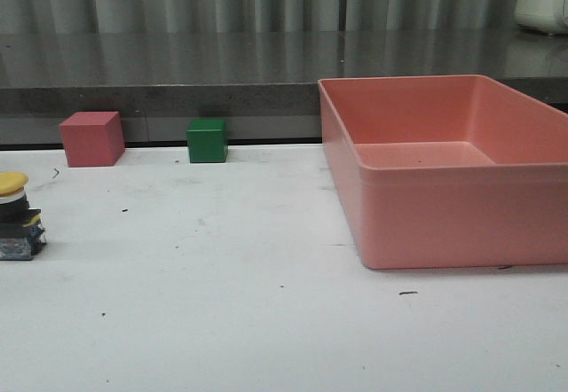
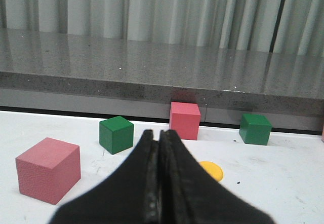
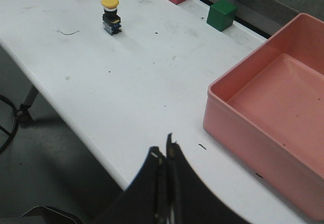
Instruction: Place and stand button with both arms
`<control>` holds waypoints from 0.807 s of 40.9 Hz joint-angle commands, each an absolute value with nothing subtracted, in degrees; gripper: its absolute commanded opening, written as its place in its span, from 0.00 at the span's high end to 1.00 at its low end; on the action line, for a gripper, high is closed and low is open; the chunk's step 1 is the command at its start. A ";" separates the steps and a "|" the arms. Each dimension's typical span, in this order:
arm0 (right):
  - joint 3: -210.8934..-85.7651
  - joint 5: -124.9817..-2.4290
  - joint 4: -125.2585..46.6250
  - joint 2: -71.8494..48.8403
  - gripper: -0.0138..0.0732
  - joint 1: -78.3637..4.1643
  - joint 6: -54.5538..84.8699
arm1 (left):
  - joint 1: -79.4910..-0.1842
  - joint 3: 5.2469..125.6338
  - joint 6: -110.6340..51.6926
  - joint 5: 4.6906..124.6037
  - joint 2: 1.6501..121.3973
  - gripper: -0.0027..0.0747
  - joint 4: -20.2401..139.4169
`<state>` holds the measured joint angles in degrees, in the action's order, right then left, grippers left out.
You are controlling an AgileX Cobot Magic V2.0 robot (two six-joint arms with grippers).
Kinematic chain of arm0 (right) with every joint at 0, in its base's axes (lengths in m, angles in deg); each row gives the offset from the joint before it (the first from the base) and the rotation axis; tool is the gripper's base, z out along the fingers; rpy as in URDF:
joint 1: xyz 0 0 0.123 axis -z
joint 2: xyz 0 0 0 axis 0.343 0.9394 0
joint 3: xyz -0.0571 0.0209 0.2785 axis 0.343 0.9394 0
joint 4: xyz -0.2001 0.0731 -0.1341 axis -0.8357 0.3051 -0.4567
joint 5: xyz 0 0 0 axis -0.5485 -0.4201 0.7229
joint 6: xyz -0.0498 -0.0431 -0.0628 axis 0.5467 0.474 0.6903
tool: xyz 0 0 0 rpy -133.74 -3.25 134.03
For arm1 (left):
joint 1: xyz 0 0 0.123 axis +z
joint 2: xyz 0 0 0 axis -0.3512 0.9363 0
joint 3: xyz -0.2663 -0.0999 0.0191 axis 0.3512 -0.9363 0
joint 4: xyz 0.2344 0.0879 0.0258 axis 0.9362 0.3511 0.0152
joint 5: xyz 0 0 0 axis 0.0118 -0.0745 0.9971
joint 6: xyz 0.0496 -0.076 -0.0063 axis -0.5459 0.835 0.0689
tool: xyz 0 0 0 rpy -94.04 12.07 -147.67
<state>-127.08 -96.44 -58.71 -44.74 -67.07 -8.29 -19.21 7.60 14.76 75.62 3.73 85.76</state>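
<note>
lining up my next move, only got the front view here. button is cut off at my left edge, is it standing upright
Observer: Yes. In the right wrist view the button stands upright on the white table, yellow cap on top, nothing touching it.
Operator: where are the grippers, cant see either
Observer: The left gripper has its fingers pressed together with nothing between them, and the yellow cap shows just past them.
Operator: and the right one
Observer: The right gripper is shut too and holds nothing. It sits over the table's near edge, beside the salmon bin, far from the button.
</note>
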 commanded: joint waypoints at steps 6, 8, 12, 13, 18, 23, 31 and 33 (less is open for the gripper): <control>-128.66 -92.45 -58.83 -44.49 0.92 -66.94 -7.94 | -19.63 6.68 14.65 80.62 2.41 0.99 85.76; -128.66 -92.45 -58.83 -44.49 0.92 -66.94 -7.94 | -19.63 6.68 14.65 80.62 2.41 0.99 85.76; -128.66 -92.45 -58.83 -44.49 0.92 -66.94 -7.94 | -19.63 6.68 14.65 80.62 2.41 0.99 85.76; -128.66 -92.45 -58.83 -44.49 0.92 -66.94 -7.94 | -19.63 6.68 14.65 80.62 2.41 0.99 85.76; -128.66 -92.45 -58.83 -44.49 0.92 -66.94 -7.94 | -19.63 6.68 14.65 80.62 2.41 0.99 85.76; -128.66 -92.45 -58.83 -44.49 0.92 -66.94 -7.94 | -19.63 6.68 14.65 80.62 2.41 0.99 85.76; -128.02 -91.76 -58.83 -45.02 0.92 -67.02 -7.94 | -19.63 6.68 14.65 80.62 2.41 0.99 85.76; -127.14 -91.73 -59.47 -46.12 0.92 -66.59 -7.94 | -19.63 6.68 14.65 80.62 2.41 0.99 85.76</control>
